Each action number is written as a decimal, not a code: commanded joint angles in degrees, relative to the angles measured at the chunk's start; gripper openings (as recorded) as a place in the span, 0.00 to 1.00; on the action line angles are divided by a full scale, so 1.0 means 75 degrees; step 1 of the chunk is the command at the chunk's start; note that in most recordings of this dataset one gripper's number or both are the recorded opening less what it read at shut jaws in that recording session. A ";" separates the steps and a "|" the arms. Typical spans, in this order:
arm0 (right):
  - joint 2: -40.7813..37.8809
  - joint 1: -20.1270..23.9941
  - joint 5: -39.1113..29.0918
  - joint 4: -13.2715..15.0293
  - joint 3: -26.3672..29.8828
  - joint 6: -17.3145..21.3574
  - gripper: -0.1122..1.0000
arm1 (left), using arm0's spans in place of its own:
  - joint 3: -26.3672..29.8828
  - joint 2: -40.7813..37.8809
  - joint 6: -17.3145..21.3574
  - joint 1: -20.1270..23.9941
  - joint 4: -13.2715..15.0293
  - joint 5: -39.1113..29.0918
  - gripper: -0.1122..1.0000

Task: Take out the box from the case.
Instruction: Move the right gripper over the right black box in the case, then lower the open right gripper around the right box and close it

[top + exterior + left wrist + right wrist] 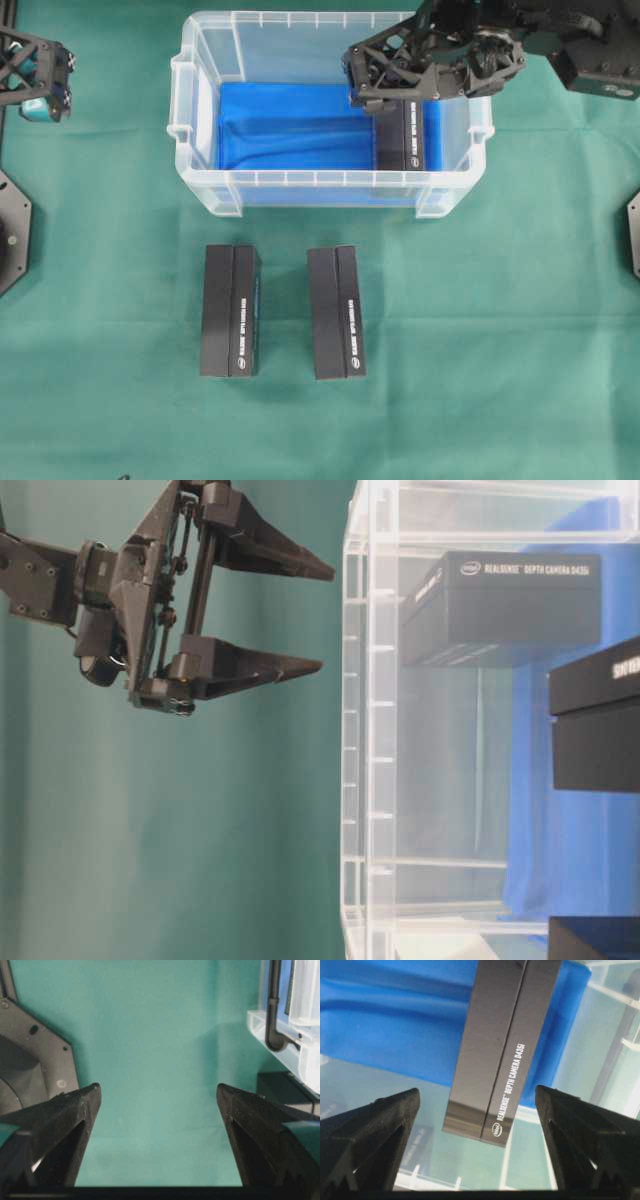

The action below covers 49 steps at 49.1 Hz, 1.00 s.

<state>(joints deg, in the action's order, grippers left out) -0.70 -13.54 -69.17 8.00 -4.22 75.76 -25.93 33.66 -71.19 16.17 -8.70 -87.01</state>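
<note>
the box (402, 135) lies flat in the case (200, 190), long axis front-to-back, under the wide right pincer (368, 92).

Your right gripper (375, 95) hangs over the case (200, 190), directly above the box (410, 135) lying on the cloth (290, 125) at the case's right end. Two more boxes (230, 310) (335, 312) lie on the table (500, 350) in front of the case. Your left gripper (40, 85) sits well left of the case.

A smooth green cloth (500, 330) covers the whole table under even light.
</note>
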 commanded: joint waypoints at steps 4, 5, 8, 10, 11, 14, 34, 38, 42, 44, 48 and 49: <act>0.0105 0.0023 0.0082 0.0012 -0.0117 0.0023 0.93 | 0.0129 0.0023 0.0000 0.0012 0.0000 0.0023 0.98; 0.0105 0.0012 0.0117 0.0012 -0.0164 0.0023 0.93 | 0.0117 0.0023 0.0000 0.0023 0.0000 0.0023 0.98; 0.0094 0.0012 0.0246 0.0023 -0.0270 0.0023 0.93 | 0.0129 0.0023 0.0000 0.0023 0.0000 0.0023 0.98; 0.0082 0.0012 0.0375 0.0023 -0.0340 0.0023 0.93 | 0.0117 0.0023 0.0000 0.0012 0.0000 0.0023 0.98; 0.0070 0.0012 0.0445 0.0023 -0.0363 0.0023 0.93 | 0.0117 0.0023 0.0000 0.0023 0.0000 0.0023 0.98; 0.0012 0.0012 0.0668 0.0023 -0.0445 0.0023 0.93 | 0.0105 0.0023 0.0000 0.0023 0.0000 0.0023 0.98; -0.0434 -0.0105 0.0973 0.0023 -0.0609 0.0023 0.92 | 0.0105 0.0023 0.0012 0.0023 0.0000 0.0023 0.98; -0.0504 -0.0117 0.1031 0.0023 -0.0668 0.0023 0.93 | 0.0105 0.0023 0.0012 0.0012 0.0000 0.0023 0.98; -0.0551 -0.0129 0.1148 0.0023 -0.0738 0.0023 0.93 | 0.0105 0.0023 0.0012 0.0023 0.0000 0.0023 0.98; -0.0586 -0.0129 0.1207 0.0023 -0.0773 0.0023 0.93 | 0.0105 0.0023 0.0012 0.0023 0.0000 0.0035 0.98; -0.0633 -0.0152 0.1324 0.0012 -0.0855 0.0035 0.93 | 0.0094 0.0023 0.0012 0.0012 0.0000 0.0047 0.98; -0.0645 -0.0164 0.1348 0.0000 -0.0891 0.0035 0.93 | 0.0094 0.0023 0.0012 0.0023 0.0000 0.0059 0.98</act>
<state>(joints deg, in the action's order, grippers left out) -6.15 -14.59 -60.03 8.09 -10.99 75.94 -25.93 33.66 -71.19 16.17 -8.70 -86.84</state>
